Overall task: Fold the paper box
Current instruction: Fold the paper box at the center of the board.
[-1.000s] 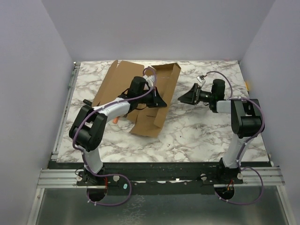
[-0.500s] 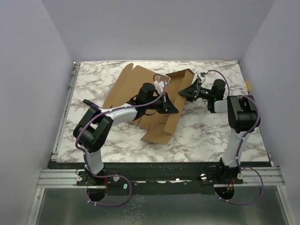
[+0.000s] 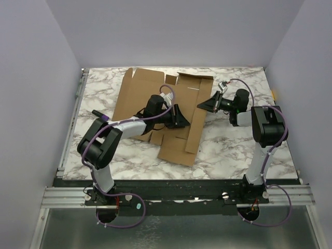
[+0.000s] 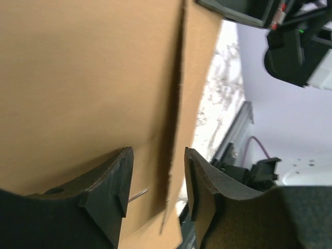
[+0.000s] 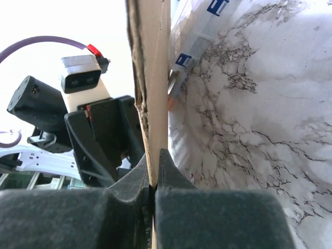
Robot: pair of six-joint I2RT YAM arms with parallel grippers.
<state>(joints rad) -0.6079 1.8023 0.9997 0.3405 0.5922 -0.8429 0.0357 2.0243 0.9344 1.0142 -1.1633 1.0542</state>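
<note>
**Right gripper** [image 5: 154,174]: the 2 fingers are pressed together on a thin edge of the paper box [image 5: 153,67], which is seen edge-on between them in the right wrist view. From above, this grip is located on the right-hand rim of the cardboard, near its far corner.

**Left gripper** [image 4: 157,155]: the jaws are held apart, with a clear gap between the fingers [image 4: 111,187]. The brown panel is seen beyond that gap, with a crease or cut edge running through it. No clamping is shown.

**Paper box:** it is opened out, with its right side held up off the marble table [image 3: 228,140] and its flaps unfolded. The left gripper is placed over its middle, and the right gripper at its right edge.
</note>
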